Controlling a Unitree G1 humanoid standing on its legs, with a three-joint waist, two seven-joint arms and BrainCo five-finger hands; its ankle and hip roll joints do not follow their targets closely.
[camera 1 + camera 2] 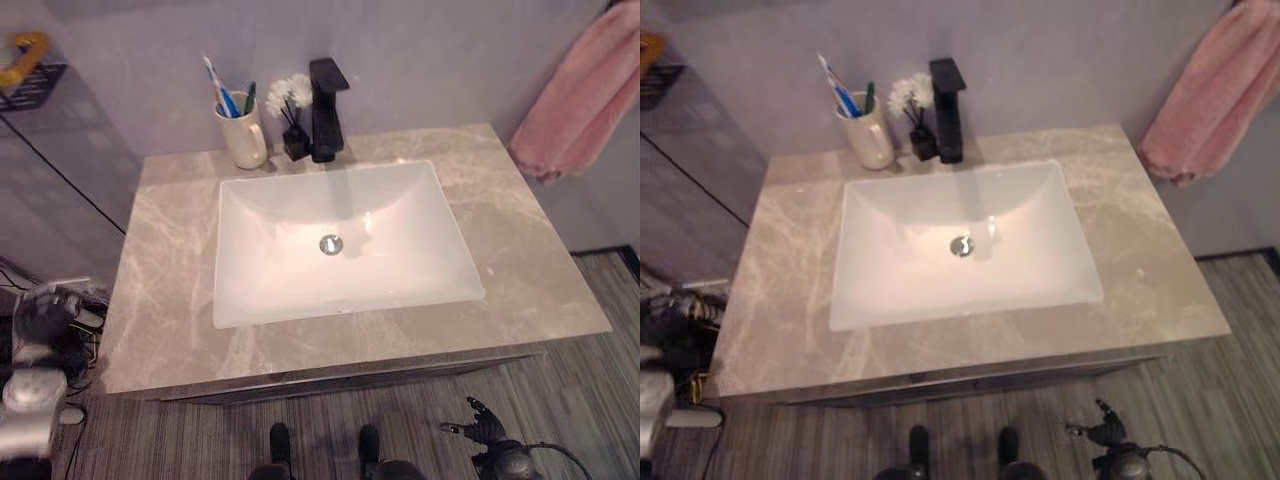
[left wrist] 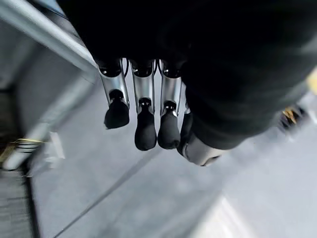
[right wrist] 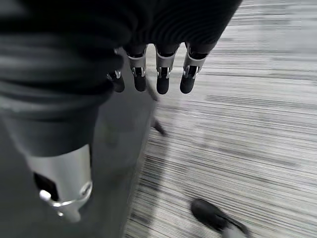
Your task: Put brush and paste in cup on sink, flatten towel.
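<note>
cup (image 1: pixel 243 131) at back left of counter, beside tap (image 1: pixel 326 110), brush (image 1: pixel 220 86) and paste (image 1: pixel 249 97) inside | towel (image 1: pixel 585 95) bunched on wall, right | left hand (image 2: pixel 148 116), right hand (image 3: pixel 156 74): low, fingers closed on left, open on right, empty | risk: towel slipping off if tugged downward

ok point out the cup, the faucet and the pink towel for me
cup (image 1: pixel 244 135), left eye view, on the front of its cream body below the brushes
faucet (image 1: pixel 326 120), left eye view, on its black upright column
pink towel (image 1: pixel 590 100), left eye view, on the middle of the hanging cloth
</note>
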